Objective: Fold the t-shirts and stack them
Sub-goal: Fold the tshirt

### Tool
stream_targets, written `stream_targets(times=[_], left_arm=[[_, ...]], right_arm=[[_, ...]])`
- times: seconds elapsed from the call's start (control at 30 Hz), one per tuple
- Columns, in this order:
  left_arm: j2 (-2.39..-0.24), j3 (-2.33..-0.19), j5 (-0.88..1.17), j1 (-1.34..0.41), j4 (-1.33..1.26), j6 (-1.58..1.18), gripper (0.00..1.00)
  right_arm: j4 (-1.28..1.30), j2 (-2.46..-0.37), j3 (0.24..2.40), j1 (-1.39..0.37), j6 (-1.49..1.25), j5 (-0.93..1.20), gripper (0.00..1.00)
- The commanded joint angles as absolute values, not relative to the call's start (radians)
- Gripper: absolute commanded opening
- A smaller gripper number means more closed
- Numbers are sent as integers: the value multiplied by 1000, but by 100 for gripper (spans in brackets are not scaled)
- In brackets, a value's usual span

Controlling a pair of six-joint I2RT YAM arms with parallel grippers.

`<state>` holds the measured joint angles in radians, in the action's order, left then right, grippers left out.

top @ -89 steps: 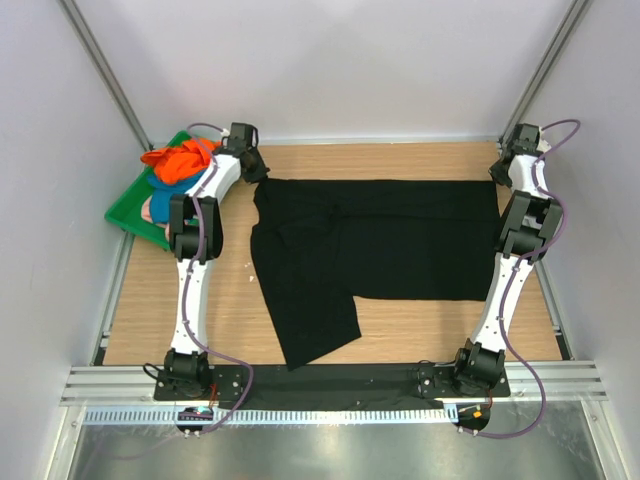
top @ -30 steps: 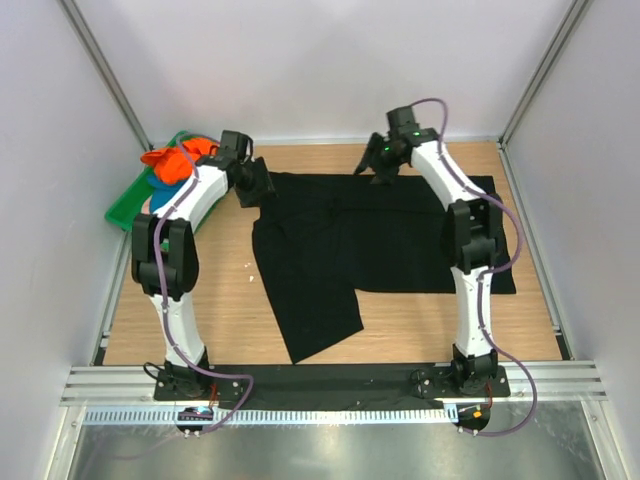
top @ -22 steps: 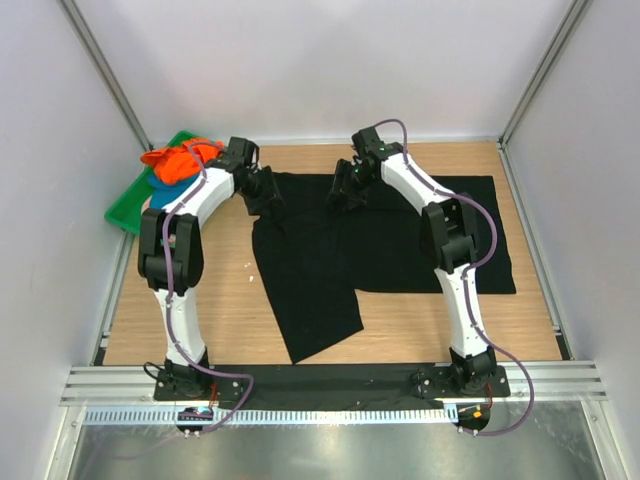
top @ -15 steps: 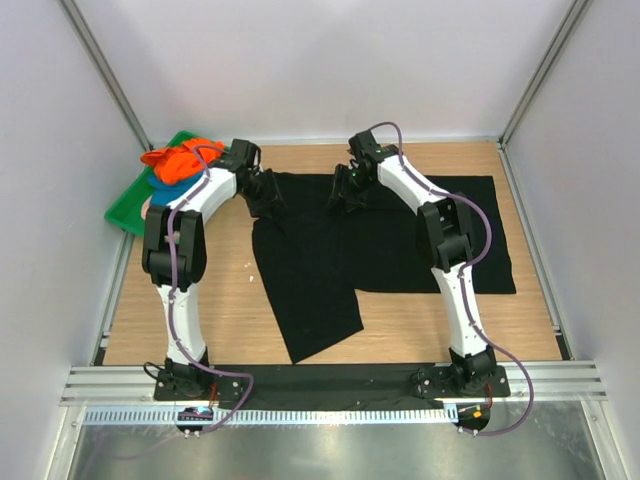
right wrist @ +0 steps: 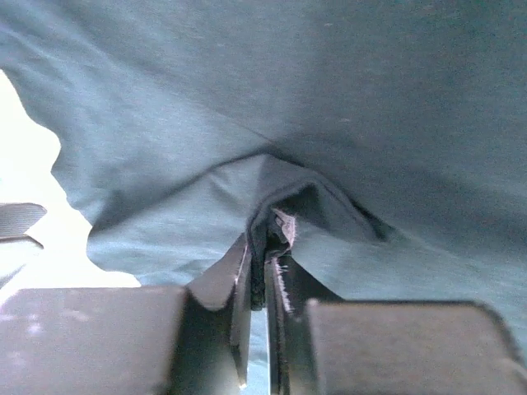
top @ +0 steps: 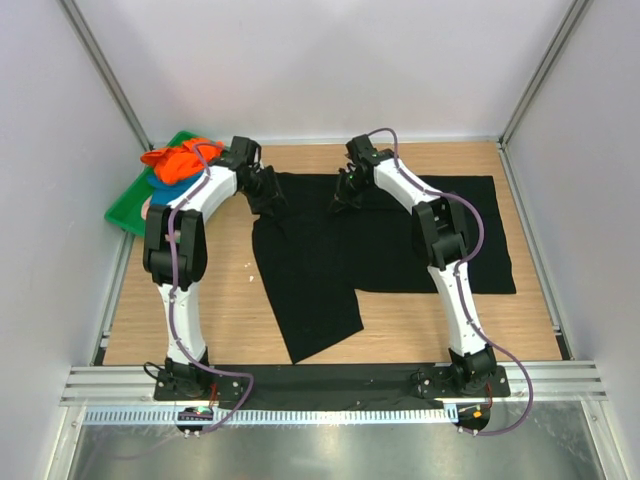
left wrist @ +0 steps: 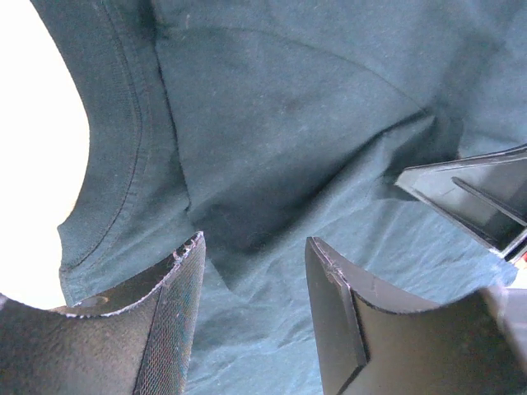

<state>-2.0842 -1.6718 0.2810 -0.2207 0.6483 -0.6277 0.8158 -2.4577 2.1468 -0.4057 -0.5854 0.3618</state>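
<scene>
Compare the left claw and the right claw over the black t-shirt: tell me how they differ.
The left claw stands open, fingers apart above the black t-shirt, nothing pinched; the right claw is shut on a raised fold of it. The left claw is towards the shirt's far left corner, near the green tray; the right claw is further along toward the middle. Both are a little in from the shirt's far edge.

No writing can be read in any view.
</scene>
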Motion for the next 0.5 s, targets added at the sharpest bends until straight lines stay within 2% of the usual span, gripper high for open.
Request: stream_targets(times=[0.0, 0.03, 0.23, 0.47], left_arm=[[-2072, -1726, 302, -224, 643, -627, 53], [-2074, -1727, 304, -225, 643, -626, 53], [-2069, -1730, 327, -224, 647, -601, 53], [-2051, -1709, 333, -225, 670, -575, 52]], right_arm=[[695, -2384, 2093, -408, -768, 469, 10], [674, -2375, 2076, -403, -816, 488, 2], [649, -2277, 1967, -394, -1026, 474, 2], [591, -2175, 1806, -348, -1144, 449, 2]])
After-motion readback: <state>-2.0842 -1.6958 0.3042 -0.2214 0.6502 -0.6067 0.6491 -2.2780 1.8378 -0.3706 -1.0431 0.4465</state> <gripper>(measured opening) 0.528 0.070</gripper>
